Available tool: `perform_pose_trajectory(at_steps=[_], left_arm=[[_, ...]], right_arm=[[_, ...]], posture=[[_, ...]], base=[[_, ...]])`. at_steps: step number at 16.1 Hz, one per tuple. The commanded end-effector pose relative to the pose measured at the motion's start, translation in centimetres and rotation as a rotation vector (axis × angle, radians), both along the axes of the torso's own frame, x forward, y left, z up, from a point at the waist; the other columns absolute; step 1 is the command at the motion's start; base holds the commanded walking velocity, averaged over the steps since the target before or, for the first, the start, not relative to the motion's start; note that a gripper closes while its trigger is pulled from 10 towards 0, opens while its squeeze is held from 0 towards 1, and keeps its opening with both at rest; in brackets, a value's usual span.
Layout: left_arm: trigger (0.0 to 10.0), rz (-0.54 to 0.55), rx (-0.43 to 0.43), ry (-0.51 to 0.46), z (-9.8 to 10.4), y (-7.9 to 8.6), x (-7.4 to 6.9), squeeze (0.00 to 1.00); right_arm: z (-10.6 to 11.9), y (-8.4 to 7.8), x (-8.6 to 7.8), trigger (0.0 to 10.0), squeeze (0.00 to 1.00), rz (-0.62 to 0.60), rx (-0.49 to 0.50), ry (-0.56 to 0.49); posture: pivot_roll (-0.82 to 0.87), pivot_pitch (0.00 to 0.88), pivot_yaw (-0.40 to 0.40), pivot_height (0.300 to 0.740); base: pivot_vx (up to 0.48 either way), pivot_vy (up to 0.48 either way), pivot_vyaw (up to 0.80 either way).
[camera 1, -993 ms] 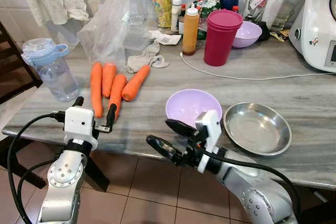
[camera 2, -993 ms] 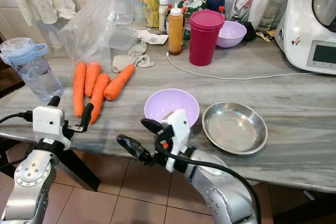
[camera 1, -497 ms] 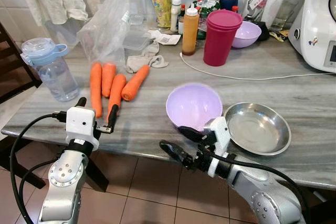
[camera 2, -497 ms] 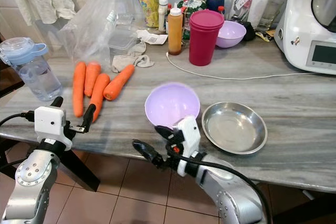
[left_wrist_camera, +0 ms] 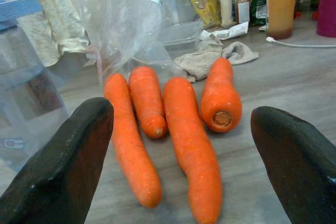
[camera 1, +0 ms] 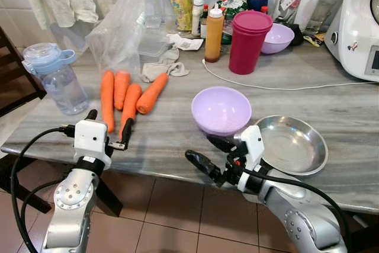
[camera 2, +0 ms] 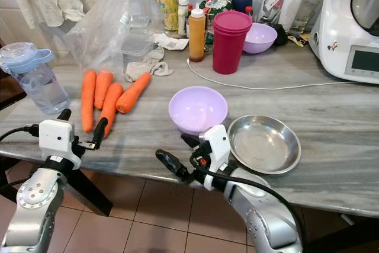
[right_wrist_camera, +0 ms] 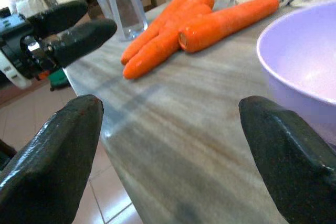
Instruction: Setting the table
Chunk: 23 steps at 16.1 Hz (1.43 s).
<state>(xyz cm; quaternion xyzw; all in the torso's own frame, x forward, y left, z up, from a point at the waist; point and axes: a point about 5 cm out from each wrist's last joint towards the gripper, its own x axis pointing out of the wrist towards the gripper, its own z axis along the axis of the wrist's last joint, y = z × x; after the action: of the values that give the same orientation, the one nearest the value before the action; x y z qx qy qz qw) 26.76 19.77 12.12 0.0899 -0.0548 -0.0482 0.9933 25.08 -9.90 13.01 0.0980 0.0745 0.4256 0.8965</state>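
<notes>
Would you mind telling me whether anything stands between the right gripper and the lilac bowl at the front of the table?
Nothing visible does. The right gripper is open at the table's front edge, just short of the lilac bowl, with bare marble tabletop between. The steel dish sits beside the bowl, off that path.

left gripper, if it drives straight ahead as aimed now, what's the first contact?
Most likely the carrots. The left gripper is open at the near table edge, and its wrist view looks along its fingers straight at the four carrots lying side by side on the table. The gap to them is hard to judge.
</notes>
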Motion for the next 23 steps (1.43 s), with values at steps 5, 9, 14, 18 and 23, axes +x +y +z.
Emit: perform_pose_trajectory(at_steps=[5,9,14,18,23], left_arm=[[10.0,-0.034,0.011,0.006,0.1,0.3,0.0,0.0],[10.0,-0.071,-0.015,0.037,-0.6,-0.3,-0.5,0.0],[10.0,-0.391,-0.134,0.127,-1.2,-3.8,-1.2,0.0],[10.0,-0.558,-0.148,0.177,-1.2,-5.0,-1.9,0.0],[10.0,-0.592,-0.15,0.21,-1.4,-4.9,-2.5,0.0]], right_arm=[[5.2,-0.3,0.9,10.0,0.0,-0.174,-0.036,-0.31],[6.9,-3.3,0.7,10.0,0.0,-0.526,-0.173,-0.484],[4.8,-8.3,0.8,10.0,0.0,-0.912,-0.313,-0.36],[3.4,-10.2,1.7,10.0,0.0,-1.032,-0.343,-0.207],[1.3,-10.9,2.3,10.0,0.0,-1.02,-0.348,-0.019]], posture=[[-0.21,0.077,0.067,0.74],[-0.23,0.072,0.066,0.74],[-0.25,0.066,0.074,0.74],[-0.26,0.079,0.061,0.74],[-0.25,0.083,0.05,0.74]], base=[[0.0,0.0,0.0],[0.0,0.0,0.0],[0.0,0.0,0.0],[0.0,0.0,0.0],[0.0,0.0,0.0]])
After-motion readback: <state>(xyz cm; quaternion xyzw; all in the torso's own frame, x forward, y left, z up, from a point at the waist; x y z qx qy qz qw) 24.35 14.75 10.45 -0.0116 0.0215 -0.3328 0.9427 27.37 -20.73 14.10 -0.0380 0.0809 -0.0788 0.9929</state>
